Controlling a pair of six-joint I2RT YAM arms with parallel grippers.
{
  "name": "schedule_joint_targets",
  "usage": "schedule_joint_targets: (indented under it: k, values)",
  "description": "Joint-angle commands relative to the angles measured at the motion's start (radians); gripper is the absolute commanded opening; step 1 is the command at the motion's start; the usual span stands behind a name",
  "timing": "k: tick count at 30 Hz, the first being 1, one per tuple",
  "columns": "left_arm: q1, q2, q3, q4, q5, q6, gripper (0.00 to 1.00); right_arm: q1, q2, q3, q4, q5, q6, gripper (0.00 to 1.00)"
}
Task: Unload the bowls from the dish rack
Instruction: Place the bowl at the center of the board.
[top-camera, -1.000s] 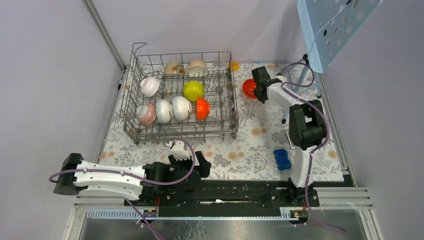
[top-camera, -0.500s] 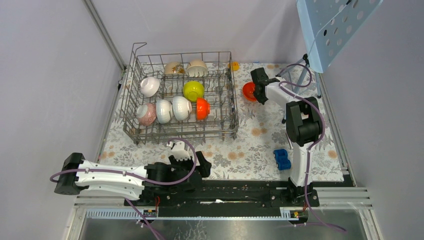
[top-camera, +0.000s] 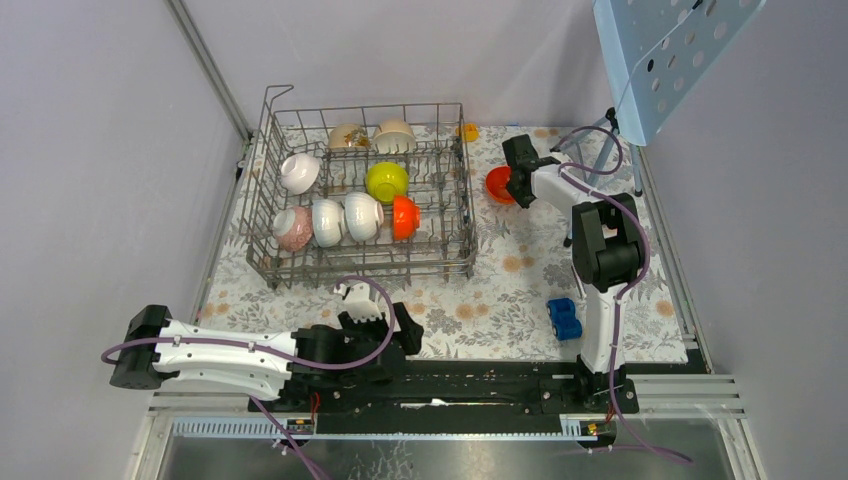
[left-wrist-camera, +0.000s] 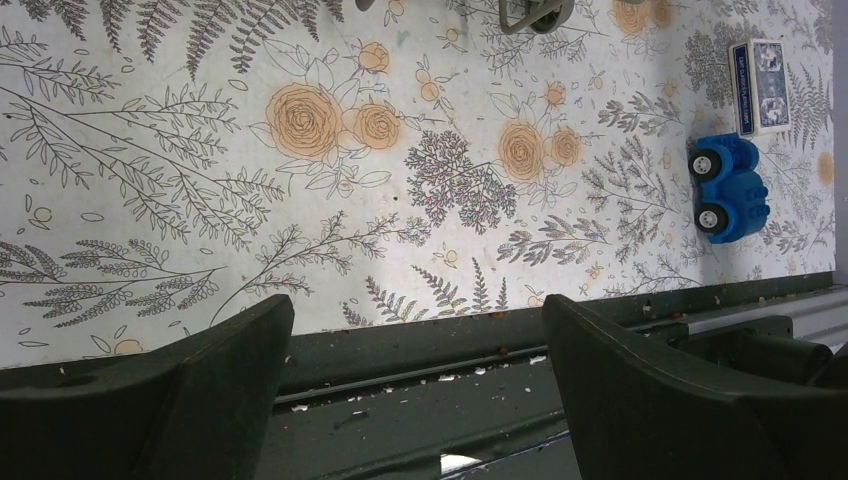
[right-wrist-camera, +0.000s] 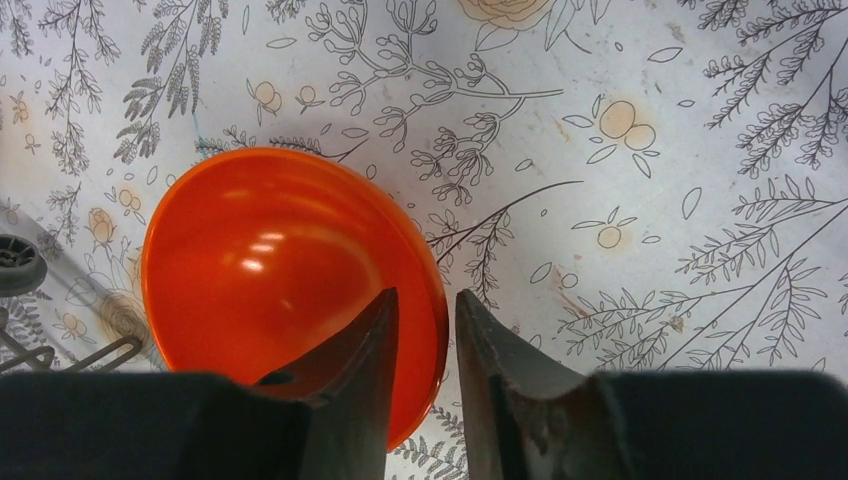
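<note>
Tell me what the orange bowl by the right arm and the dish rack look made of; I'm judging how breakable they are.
The orange bowl looks like glossy plastic or melamine: even colour, thin rim, sharp highlights; glazed ceramic cannot be ruled out. The dish rack looks like thin grey metal wire, possibly coated: an open grid with a dull finish.

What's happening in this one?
The right gripper is at an orange bowl resting on the table just right of the rack. Its jaws stand slightly apart astride the rim, so the bowl looks set down. Eight bowls sit in the rack, not yet unloaded. The left gripper is open by the table's near edge, holding nothing.
</note>
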Motion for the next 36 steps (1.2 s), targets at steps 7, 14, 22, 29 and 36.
schedule_joint_targets:
  k: [7,14,22,29,36]
  values:
    - [-0.001,0.004,0.014,0.029,-0.002,0.001,0.99,-0.011,-0.132,-0.05,0.031,-0.057,-0.075,0.64]
    - [-0.001,-0.013,0.012,0.057,0.006,0.046,0.99,-0.01,-0.28,-0.137,0.063,-0.15,-0.133,0.87]
    - [-0.001,-0.041,0.049,0.101,-0.019,0.211,0.99,0.008,-0.524,-0.33,0.195,-0.448,-0.309,0.92]
    - [0.0,-0.088,0.151,0.043,-0.15,0.395,0.99,0.112,-0.791,-0.583,0.306,-0.568,-0.454,0.89]
    - [0.0,-0.133,0.311,0.005,-0.274,0.654,0.99,0.213,-1.069,-0.81,0.377,-0.687,-0.547,0.9]
